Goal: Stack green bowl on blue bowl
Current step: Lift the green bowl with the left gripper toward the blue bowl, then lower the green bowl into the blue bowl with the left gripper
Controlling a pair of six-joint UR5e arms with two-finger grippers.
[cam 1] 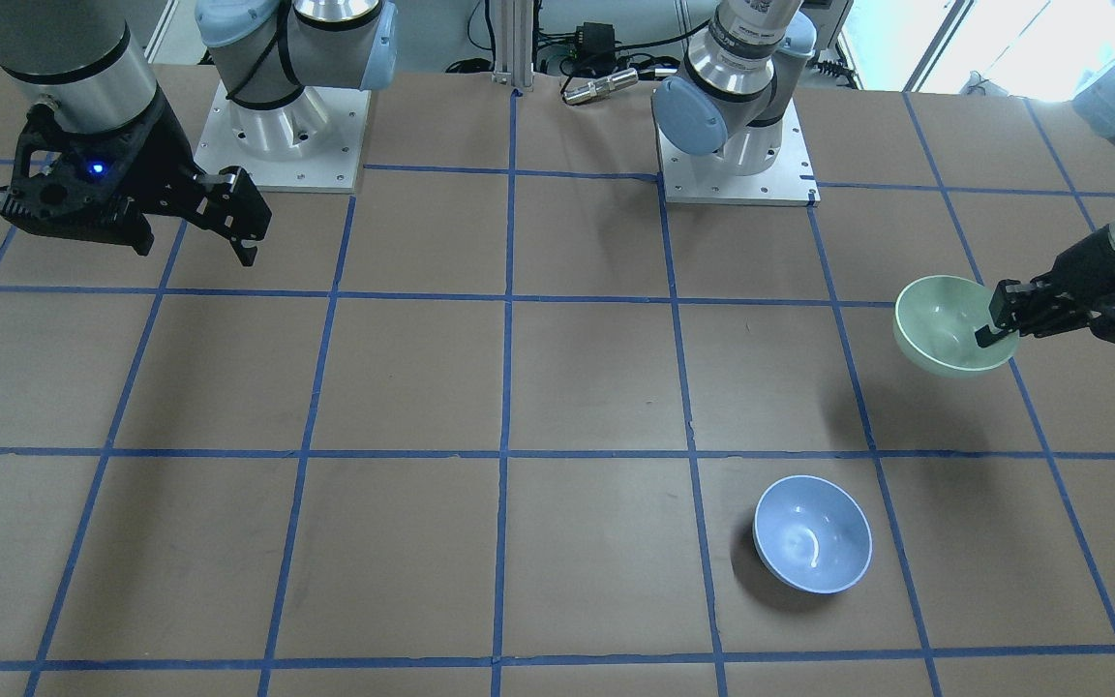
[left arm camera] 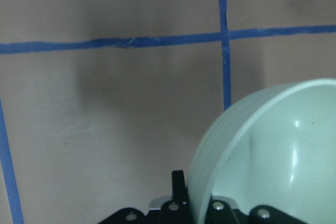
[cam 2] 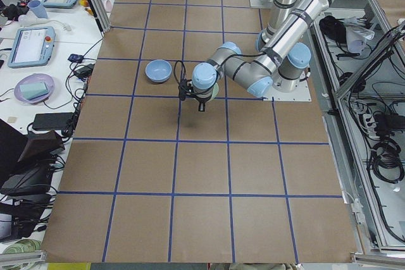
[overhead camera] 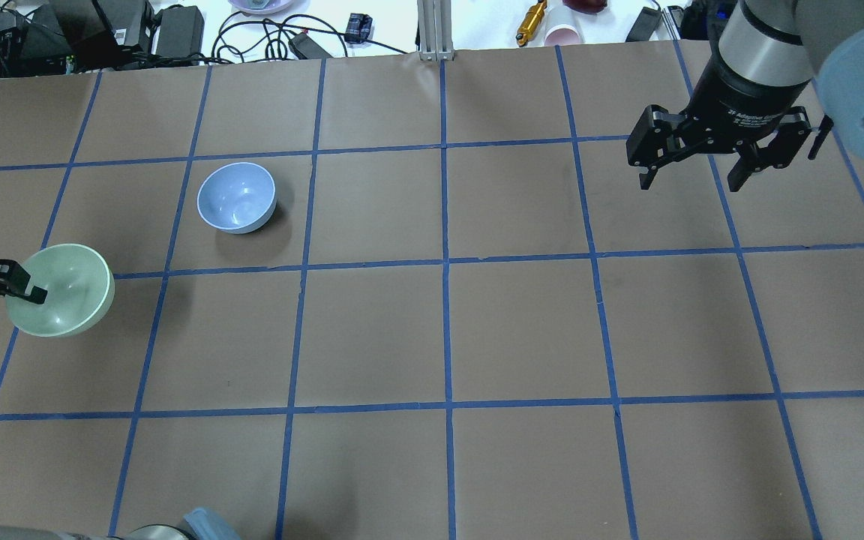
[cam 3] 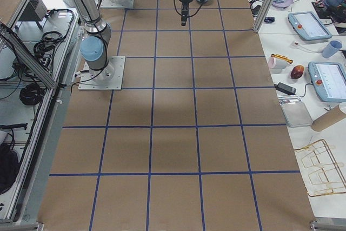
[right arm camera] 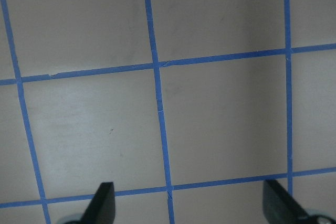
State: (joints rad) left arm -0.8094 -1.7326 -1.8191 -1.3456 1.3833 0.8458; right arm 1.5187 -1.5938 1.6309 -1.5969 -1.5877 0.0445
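Observation:
The pale green bowl (overhead camera: 64,290) hangs above the table at the left edge, tilted, its rim pinched by my left gripper (overhead camera: 27,289). It also shows in the front view (cam 1: 949,323) with the left gripper (cam 1: 995,321) on its rim, and in the left wrist view (left arm camera: 273,156). The blue bowl (overhead camera: 237,197) stands upright on the table, apart from the green bowl, also in the front view (cam 1: 812,532). My right gripper (overhead camera: 696,178) is open and empty, high over the far right; it also shows in the front view (cam 1: 246,227).
The table (overhead camera: 447,322) is brown with a grid of blue tape. Cables, a power brick and small items lie beyond its far edge (overhead camera: 177,30). The arm bases (cam 1: 282,126) stand at the robot's side.

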